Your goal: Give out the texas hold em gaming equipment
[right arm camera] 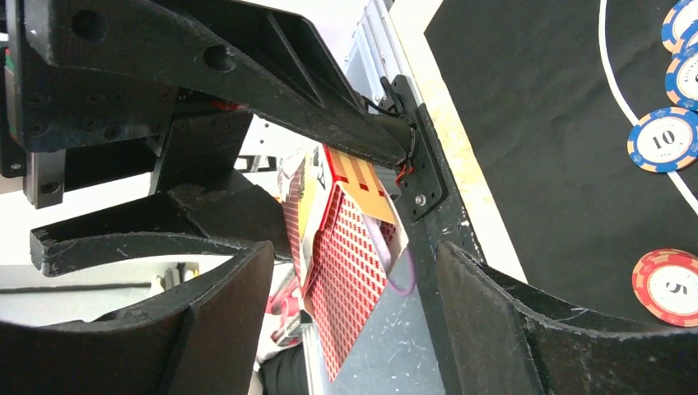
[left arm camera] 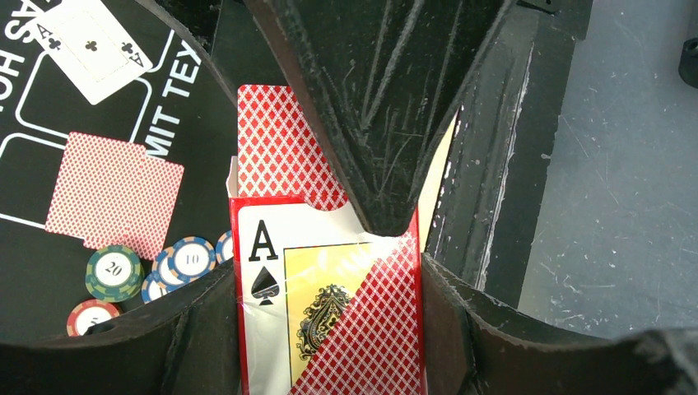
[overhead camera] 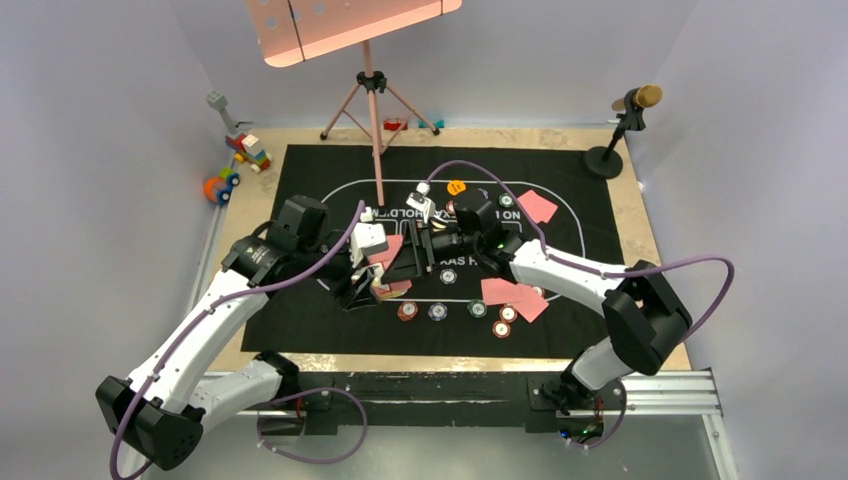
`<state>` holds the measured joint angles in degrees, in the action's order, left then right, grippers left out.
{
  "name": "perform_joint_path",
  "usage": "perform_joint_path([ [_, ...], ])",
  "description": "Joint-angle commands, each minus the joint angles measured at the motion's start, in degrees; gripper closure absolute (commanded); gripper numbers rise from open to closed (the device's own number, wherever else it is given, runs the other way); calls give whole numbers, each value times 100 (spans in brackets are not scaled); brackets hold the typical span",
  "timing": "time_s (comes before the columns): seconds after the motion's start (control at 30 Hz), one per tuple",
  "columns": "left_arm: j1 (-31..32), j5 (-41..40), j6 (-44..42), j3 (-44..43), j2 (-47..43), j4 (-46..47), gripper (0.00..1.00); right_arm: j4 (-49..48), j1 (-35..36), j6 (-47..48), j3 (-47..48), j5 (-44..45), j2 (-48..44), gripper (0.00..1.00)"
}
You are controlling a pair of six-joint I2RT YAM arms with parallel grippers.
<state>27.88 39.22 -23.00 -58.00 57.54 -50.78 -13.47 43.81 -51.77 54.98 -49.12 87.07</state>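
Above the black felt mat [overhead camera: 320, 200], left tool [left arm camera: 329, 346] clamps one red cardboard card box [left arm camera: 329, 288]; right tool [right arm camera: 354, 255] gapes wide at its three o'clock.

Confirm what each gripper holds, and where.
Left gripper clamps the card box across its two long side edges, below its open mouth. Right gripper is open, holding nothing.

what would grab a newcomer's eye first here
A red card box clamped in the left gripper near the middle of the black mat, with the right gripper open close in front of it. Next, the row of poker chips along the mat's near side.
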Motion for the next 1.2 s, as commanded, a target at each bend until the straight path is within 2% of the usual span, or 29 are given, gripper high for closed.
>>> perform_joint_path([
  [0.0,-22,151,116,-291,-14,239,99,-309,-85,-170,-92,-195,91,27],
  [0.1,-25,164,121,-291,-25,236,99,-272,-170,-168,-160,-130,6,34],
  [0.4,-21,199,137,-312,-19,248,99,-86,-253,-96,-203,-6,-280,40],
  [0.6,-24,209,147,-344,-15,233,100,-129,-273,-145,-248,-29,-277,50],
  [1.17,-23,235,152,-370,13,242,100,267,-601,69,-524,-33,-667,54],
])
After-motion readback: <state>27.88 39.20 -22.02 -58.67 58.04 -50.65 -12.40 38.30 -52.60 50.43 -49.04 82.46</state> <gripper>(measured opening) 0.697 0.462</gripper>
